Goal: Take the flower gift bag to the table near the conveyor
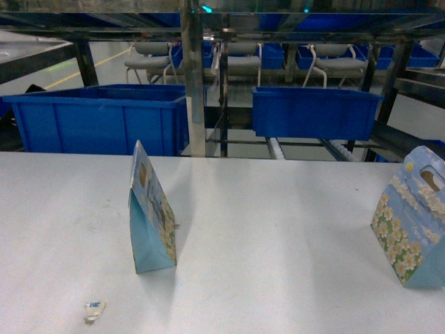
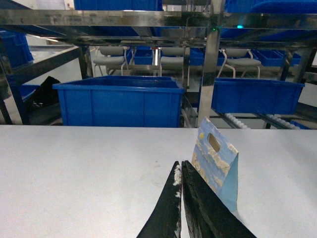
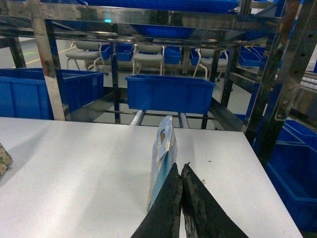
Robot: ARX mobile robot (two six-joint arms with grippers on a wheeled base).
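- right gift bag (image 1: 411, 229): lt blue, white/yellow flower print
- left gift bag (image 1: 151, 212): blue, floral
- table (image 1: 278, 236): white
- far bins (image 1: 97, 122): blue

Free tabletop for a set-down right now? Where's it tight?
Widest bare patch on the table: between the left gift bag and the right gift bag. Also bare: far-left strip in front of the big blue bin. Tight: front-left, by the small scrap, and the right edge around the right bag.
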